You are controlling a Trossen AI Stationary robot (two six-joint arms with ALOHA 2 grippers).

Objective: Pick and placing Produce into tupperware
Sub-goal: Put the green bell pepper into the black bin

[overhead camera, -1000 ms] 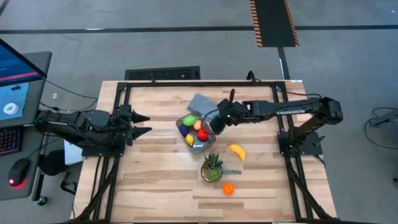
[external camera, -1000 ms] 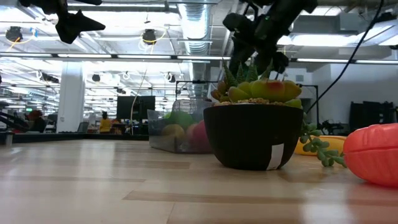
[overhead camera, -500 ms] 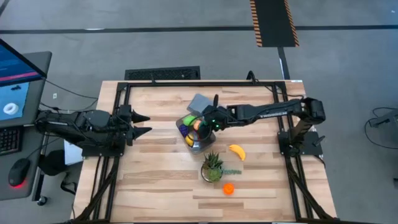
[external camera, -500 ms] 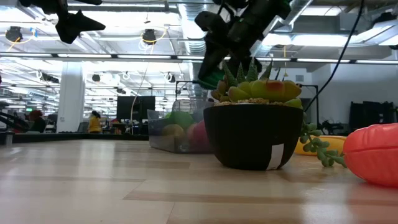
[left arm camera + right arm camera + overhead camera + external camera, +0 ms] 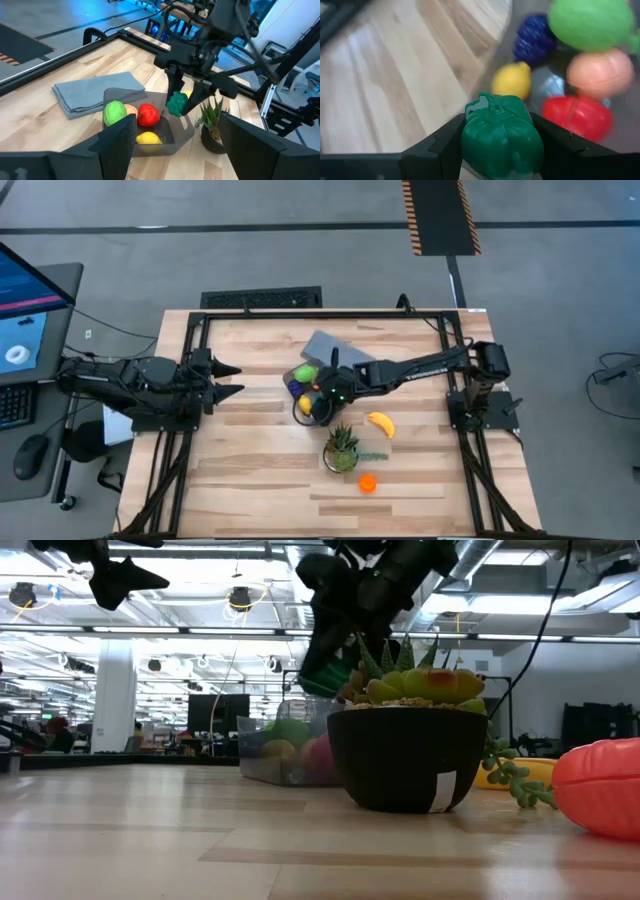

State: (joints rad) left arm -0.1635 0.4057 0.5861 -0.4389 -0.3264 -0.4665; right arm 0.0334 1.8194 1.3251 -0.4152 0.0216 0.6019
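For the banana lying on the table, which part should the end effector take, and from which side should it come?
Take the banana across its thick middle, coming from straight above. It lies flat and curved on bare wood, clear of the plant, so the fingers would likely fit on both long sides.

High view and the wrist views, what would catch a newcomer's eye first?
The right hand hangs over the clear tupperware mid-table, shut on a dark green toy pepper. Inside the tub lie a lime-green fruit, a red one and a yellow one. A banana lies on the table past the spiky potted plant.
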